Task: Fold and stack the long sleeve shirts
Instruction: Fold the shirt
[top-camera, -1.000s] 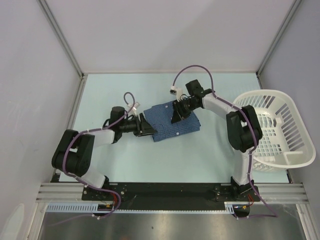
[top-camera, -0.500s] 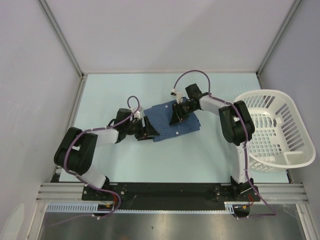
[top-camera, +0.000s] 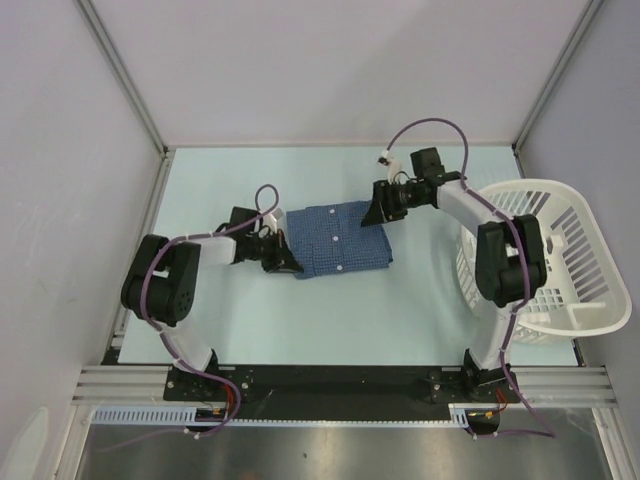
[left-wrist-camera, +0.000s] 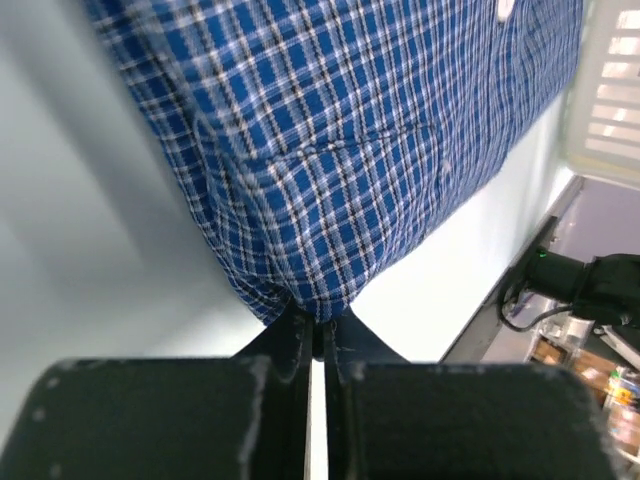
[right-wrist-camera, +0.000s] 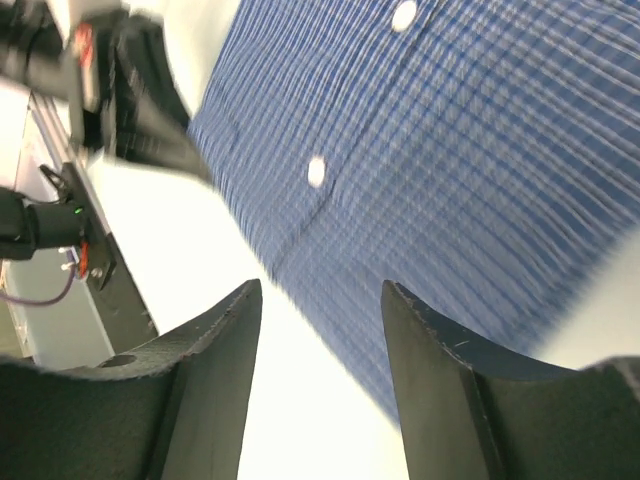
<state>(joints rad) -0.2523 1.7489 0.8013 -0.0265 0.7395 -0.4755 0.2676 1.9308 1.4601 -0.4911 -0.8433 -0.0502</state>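
The left gripper (top-camera: 286, 262) has just clamped onto a corner of the shirt (top-camera: 338, 238) while the right gripper (top-camera: 381, 209) has let go, jaws apart, so a straightening tug seems next

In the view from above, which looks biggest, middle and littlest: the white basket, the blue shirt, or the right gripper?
1. white basket, biggest
2. blue shirt, clearly smaller
3. right gripper, littlest by far

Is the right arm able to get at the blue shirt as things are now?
Probably yes. The right end effector, open, hangs at the shirt's far right corner with nothing between them; the left end effector grips the opposite edge, out of the way.
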